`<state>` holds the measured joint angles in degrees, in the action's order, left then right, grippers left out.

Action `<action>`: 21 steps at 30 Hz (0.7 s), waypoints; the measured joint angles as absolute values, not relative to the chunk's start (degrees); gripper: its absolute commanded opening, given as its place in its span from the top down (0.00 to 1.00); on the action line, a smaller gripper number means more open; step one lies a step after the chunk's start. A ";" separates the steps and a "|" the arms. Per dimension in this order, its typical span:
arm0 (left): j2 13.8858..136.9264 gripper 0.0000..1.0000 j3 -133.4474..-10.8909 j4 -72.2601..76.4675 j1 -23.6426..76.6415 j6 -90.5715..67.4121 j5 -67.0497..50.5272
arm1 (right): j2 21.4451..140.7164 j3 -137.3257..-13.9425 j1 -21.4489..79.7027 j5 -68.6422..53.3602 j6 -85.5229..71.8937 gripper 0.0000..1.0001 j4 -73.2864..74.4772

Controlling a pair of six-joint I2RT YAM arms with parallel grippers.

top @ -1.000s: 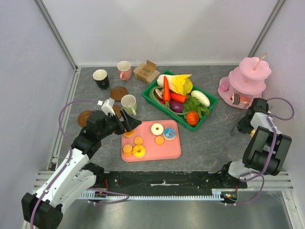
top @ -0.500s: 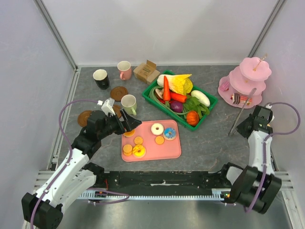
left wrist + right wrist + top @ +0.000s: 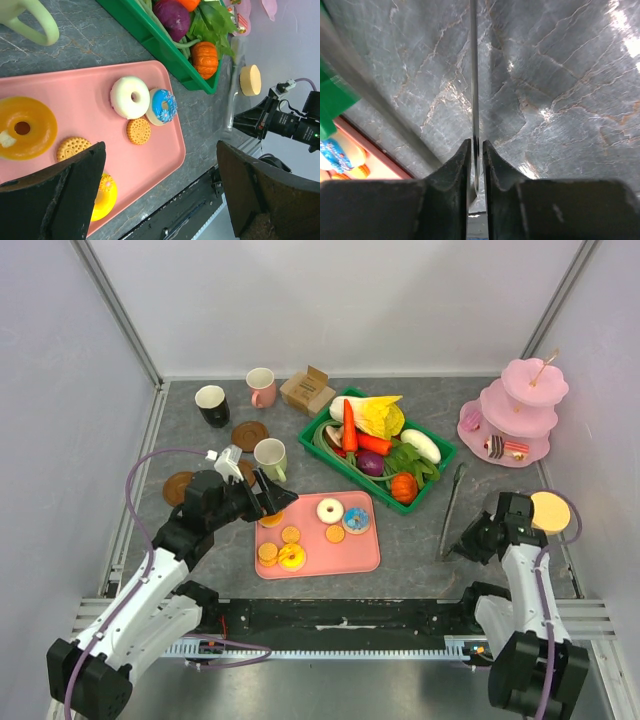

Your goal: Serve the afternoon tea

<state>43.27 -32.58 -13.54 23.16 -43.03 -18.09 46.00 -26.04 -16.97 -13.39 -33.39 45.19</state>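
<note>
Grey marbled desk [image 3: 415, 552] enclosed by white walls. Your left fingers [image 3: 55, 190] are spread wide, hovering over the left end of a pink tray [image 3: 362, 552] that holds iced donuts and round biscuits. An orange donut [image 3: 22, 129] lies just beneath them. Your right fingers [image 3: 455, 170] are pinched tight on thin metal tongs [image 3: 452, 508], low over the desk to the right of the tray. A black mug [image 3: 211, 405], a pink mug [image 3: 261, 387] and a pale-green mug [image 3: 270, 459] stand back left among brown coasters [image 3: 250, 434]. A pink tiered stand [image 3: 520, 415] at far right carries a striped cake slice [image 3: 504, 448].
</note>
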 measured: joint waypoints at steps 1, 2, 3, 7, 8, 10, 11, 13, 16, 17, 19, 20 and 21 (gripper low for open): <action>43.42 0.03 -32.58 -13.56 23.18 -43.03 -18.04 | 46.78 -26.04 -15.84 -13.15 -34.00 0.71 45.10; 43.51 0.03 -32.58 -13.56 23.16 -43.03 -18.04 | 47.83 -26.17 -14.15 -12.25 -34.50 0.67 45.04; 43.62 0.03 -32.58 -13.58 23.16 -43.03 -18.04 | 48.71 -26.37 -12.93 -11.42 -34.87 0.63 45.10; 43.75 0.03 -32.58 -13.58 23.16 -43.03 -18.00 | 52.49 -29.21 -9.34 -5.37 -36.58 0.20 45.87; 43.79 0.03 -32.58 -13.58 23.18 -43.00 -18.00 | 52.66 -30.26 -9.17 -3.79 -36.73 0.02 46.13; 43.88 0.03 -32.58 -13.56 23.16 -43.03 -18.00 | 51.83 -32.86 -8.91 -0.60 -36.60 0.02 46.65; 43.97 0.03 -32.58 -13.56 23.18 -43.03 -18.00 | 51.09 -34.74 -8.75 1.26 -36.03 0.02 47.24; 44.21 0.03 -32.58 -13.54 23.18 -43.00 -18.00 | 49.45 -39.79 -8.62 4.75 -33.71 0.02 48.14; 44.84 0.03 -32.58 -13.54 23.22 -43.00 -18.00 | 46.13 -47.77 -8.43 9.78 -30.59 0.02 47.05; 45.06 0.03 -32.58 -13.56 23.22 -43.00 -18.00 | 44.42 -50.74 -8.36 12.05 -30.13 0.02 44.51; 45.28 0.03 -32.58 -13.56 23.22 -43.00 -18.00 | 40.49 -53.80 -8.36 15.97 -31.99 0.02 38.39; 45.28 0.03 -32.58 -13.56 23.22 -43.00 -18.00 | 38.17 -53.95 -8.36 16.86 -32.58 0.02 34.09; 45.25 0.04 -32.58 -13.54 23.22 -43.03 -18.00 | 35.90 -53.49 -8.45 16.73 -33.01 0.02 30.20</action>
